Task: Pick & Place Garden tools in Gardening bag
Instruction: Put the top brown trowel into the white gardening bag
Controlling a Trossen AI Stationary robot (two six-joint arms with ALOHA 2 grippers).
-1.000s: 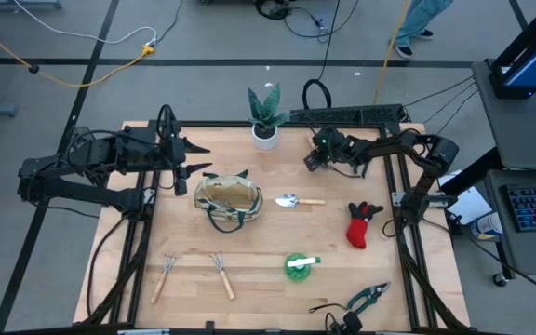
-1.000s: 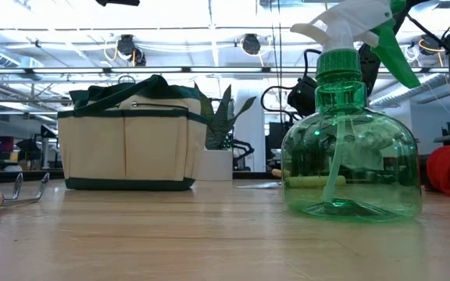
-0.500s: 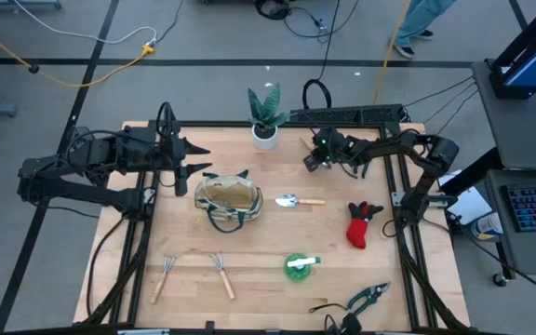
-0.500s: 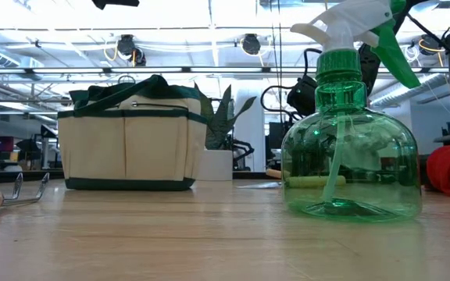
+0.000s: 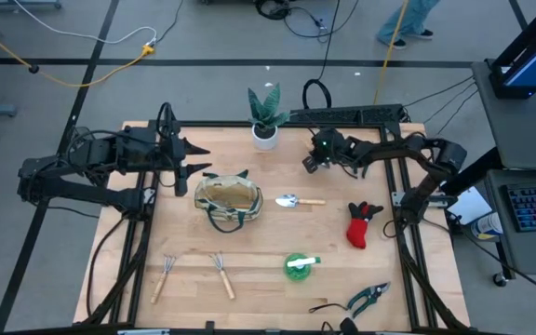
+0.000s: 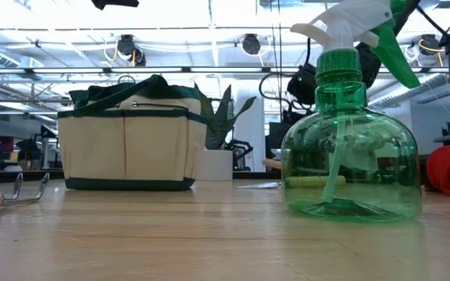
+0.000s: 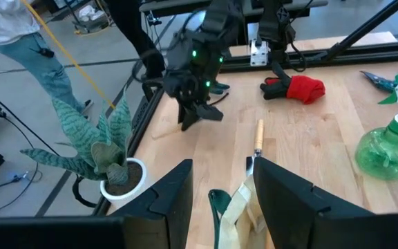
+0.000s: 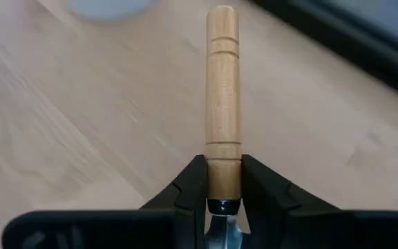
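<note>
My right gripper [image 5: 311, 164] hovers over the table's far middle, right of the potted plant, shut on a wooden-handled tool [image 8: 223, 83]; its metal end is hidden under the fingers. My left gripper [image 5: 194, 158] stands open above the table's left, just beyond the cream gardening bag [image 5: 228, 198], touching nothing. The bag stands upright on its base. A trowel [image 5: 298, 200] lies flat right of the bag. The red-black glove [image 5: 361, 223], two mini rakes [image 5: 194, 273], a green spray bottle [image 5: 298, 265] and pruning shears [image 5: 366, 300] lie nearer. My right gripper pinches the wooden handle at its ferrule end [image 8: 223, 151] between its two fingers. The fingers slant down from the table's right, and the handle sticks straight out beyond the fingertips. Its free end [image 6: 270, 164] is up off the table.
A green plant in a white pot [image 5: 265, 116] stands at the far edge, close to my right gripper. A black bar [image 5: 352, 113] runs along the far right edge. Bare wood lies between the bag and the rakes.
My right gripper has risen a little and shifted slightly toward the table's left with the wooden-handled tool. The handle's free end has come up from the table.
</note>
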